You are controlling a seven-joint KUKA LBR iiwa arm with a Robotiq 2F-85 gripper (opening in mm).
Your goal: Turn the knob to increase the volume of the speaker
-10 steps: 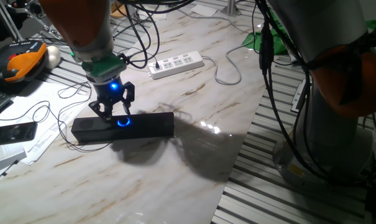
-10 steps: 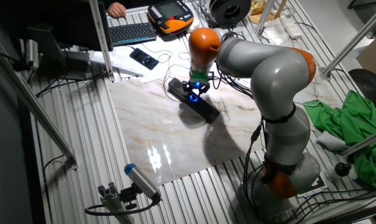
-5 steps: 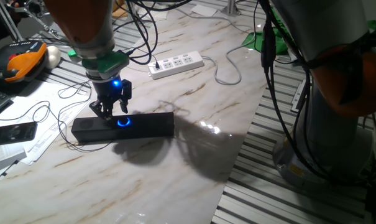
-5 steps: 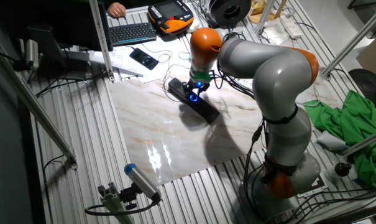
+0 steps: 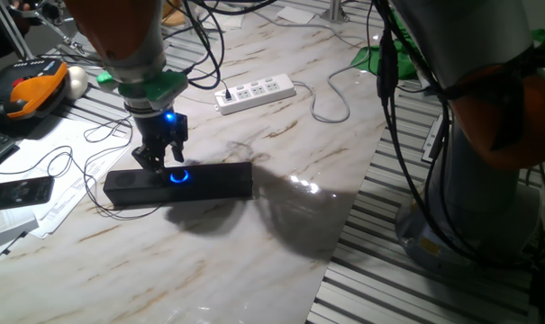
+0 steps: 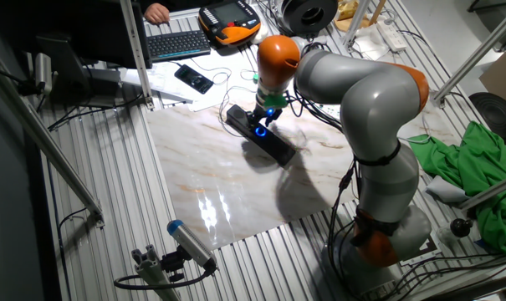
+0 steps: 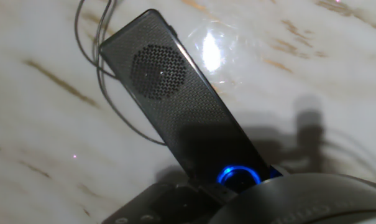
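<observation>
Long, narrow black rectangular speaker [image 5: 178,183] lies flat on the marble-patterned table top [image 5: 254,243], toward the table's side nearest the papers and cables. The small round knob with a glowing blue ring [image 5: 177,176] sits in the middle of the bar's upper face. In the other fixed view the speaker [image 6: 265,138] runs diagonally, with the blue knob [image 6: 260,130] lit under the hand.

The black two-finger gripper [image 5: 162,162] of the grey-and-orange arm [image 6: 353,84] stands directly over the knob, fingers pointing down, tips level with the bar's top. The fingers are about half open at the knob. Whether they press on it cannot be told from either fixed view.

In the hand view the speaker [image 7: 175,99] shows a perforated grille with 1 round driver; the blue ring of the knob [image 7: 238,176] glows at the lower edge, partly hidden by the hand's housing.

A white power strip [image 5: 254,93] lies well apart, farther back on the table. A flat black smartphone [image 5: 16,192] rests off the marble, on papers.
</observation>
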